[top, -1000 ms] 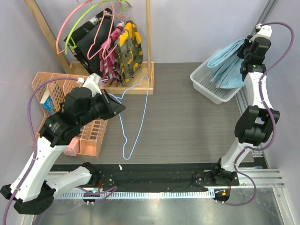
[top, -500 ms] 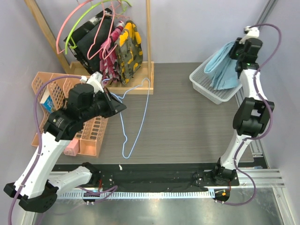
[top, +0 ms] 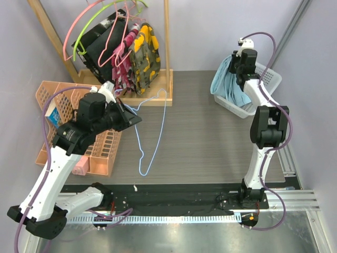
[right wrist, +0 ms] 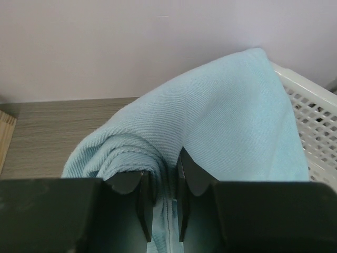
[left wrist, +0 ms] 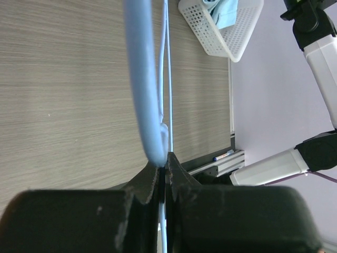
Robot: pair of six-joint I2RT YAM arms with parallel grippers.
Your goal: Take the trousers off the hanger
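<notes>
Trousers [top: 222, 84] already off hanger [top: 152, 126], upper right of frame, pinched tight in my right fingers [right wrist: 192, 176] over white basket [top: 241, 110] for drop. My left fingers [left wrist: 181, 176] clamp bare hanger wire, centre left, steadying it.

- trousers [top: 225, 85]: plain light sky-blue
- hanger [left wrist: 139, 79]: light blue
- basket [left wrist: 218, 39]: white, perforated
- table [top: 210, 142]: grey wood grain
- hanging garment [top: 145, 55]: yellow-and-grey camouflage
- crates [top: 52, 95]: salmon-orange
</notes>
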